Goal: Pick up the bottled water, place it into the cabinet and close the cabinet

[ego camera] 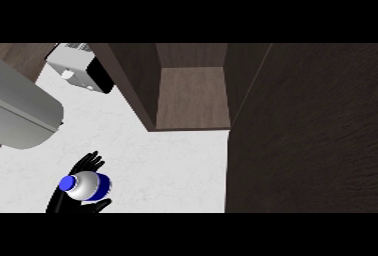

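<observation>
White counter (170, 165): left robot hand (80, 202) open beside bottled water (87, 185).

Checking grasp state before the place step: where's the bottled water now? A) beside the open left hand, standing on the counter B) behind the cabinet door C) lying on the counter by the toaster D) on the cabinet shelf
A: the left hand is open beside the bottled water on the white counter; the cabinet shelf is bare.
</observation>
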